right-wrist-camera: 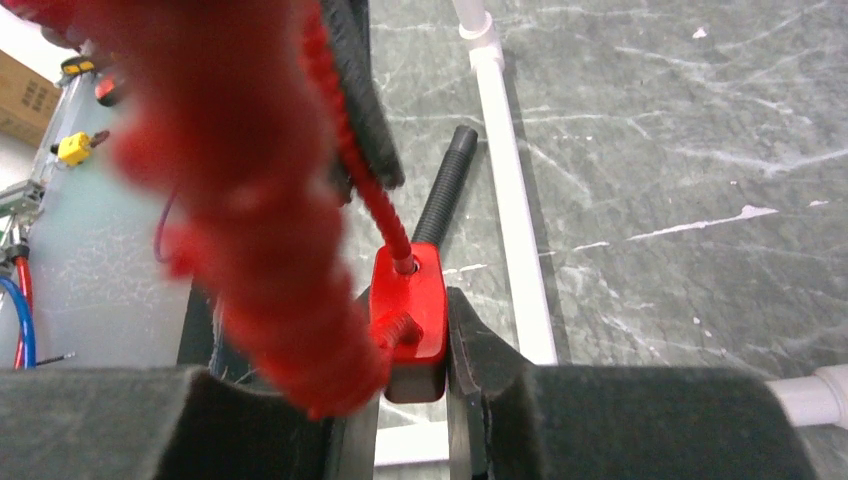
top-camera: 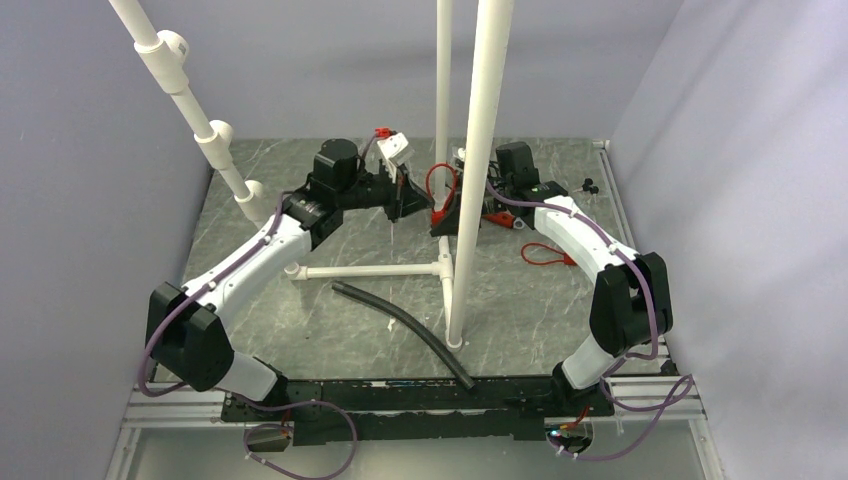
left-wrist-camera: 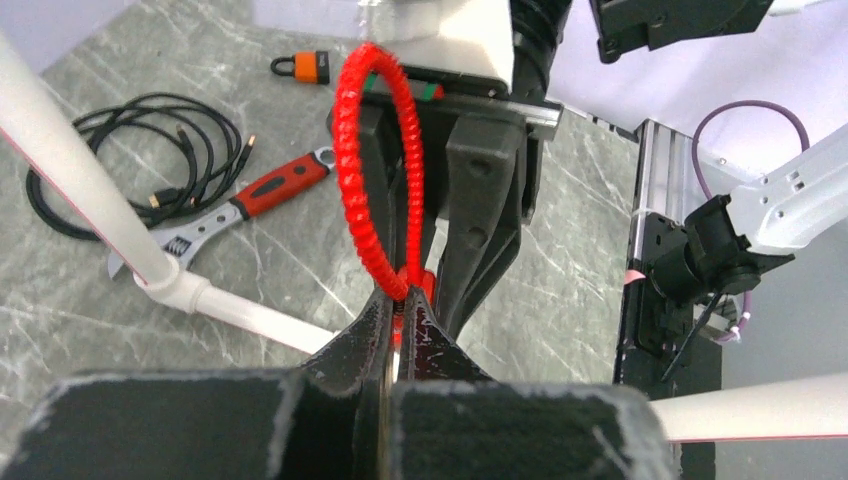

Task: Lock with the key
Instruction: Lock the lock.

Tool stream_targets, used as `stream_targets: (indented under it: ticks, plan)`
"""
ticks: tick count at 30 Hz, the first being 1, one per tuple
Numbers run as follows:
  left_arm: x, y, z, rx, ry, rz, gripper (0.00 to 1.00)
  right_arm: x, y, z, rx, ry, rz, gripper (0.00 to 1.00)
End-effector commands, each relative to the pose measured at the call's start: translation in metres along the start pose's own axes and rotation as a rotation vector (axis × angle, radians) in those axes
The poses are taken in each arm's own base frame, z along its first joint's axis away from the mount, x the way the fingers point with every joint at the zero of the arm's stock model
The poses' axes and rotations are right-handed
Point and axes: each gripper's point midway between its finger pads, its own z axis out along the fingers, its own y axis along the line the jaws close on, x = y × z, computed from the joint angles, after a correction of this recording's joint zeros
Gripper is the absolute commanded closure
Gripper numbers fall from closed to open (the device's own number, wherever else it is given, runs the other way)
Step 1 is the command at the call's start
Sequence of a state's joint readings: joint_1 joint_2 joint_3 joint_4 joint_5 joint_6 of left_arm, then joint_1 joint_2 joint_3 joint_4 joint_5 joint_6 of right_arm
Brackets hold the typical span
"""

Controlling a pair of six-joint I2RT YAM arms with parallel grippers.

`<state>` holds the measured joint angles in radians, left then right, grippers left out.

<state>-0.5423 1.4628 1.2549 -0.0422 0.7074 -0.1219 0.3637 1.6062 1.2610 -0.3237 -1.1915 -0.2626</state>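
The red padlock with a red coiled cable shackle is clamped between the fingers of my right gripper, held above the table at the middle back. My left gripper is shut, its tips a little short of the lock's red body. A thin bright metal strip shows between its pads, which I take for the key; most of it is hidden. In the top view my left gripper and right gripper meet beside the white pole.
A white PVC frame lies and stands mid-table, with a black corrugated hose in front. A red cable loop lies at the right. Behind are an orange padlock, a red-handled wrench and a black cable coil.
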Motion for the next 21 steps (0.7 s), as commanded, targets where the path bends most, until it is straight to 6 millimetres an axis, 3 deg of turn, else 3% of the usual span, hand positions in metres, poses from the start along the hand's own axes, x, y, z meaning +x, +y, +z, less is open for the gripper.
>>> stream_targets:
  ticks: [1, 6, 11, 21]
  plan:
    - [0.096, -0.047, 0.010, 0.146, 0.300, -0.160, 1.00, -0.097, 0.031, -0.003, -0.081, -0.152, -0.406, 1.00]
    - [0.104, -0.049, 0.014, 0.167, 0.328, -0.232, 1.00, -0.100, 0.034, -0.003, -0.093, -0.153, -0.412, 1.00]
    - [0.111, -0.037, 0.003, 0.156, 0.336, -0.354, 1.00, -0.100, 0.033, -0.012, -0.081, -0.168, -0.394, 1.00]
    - [0.137, -0.032, 0.002, 0.104, 0.413, -0.427, 1.00, -0.107, 0.035, -0.016, -0.076, -0.192, -0.411, 1.00]
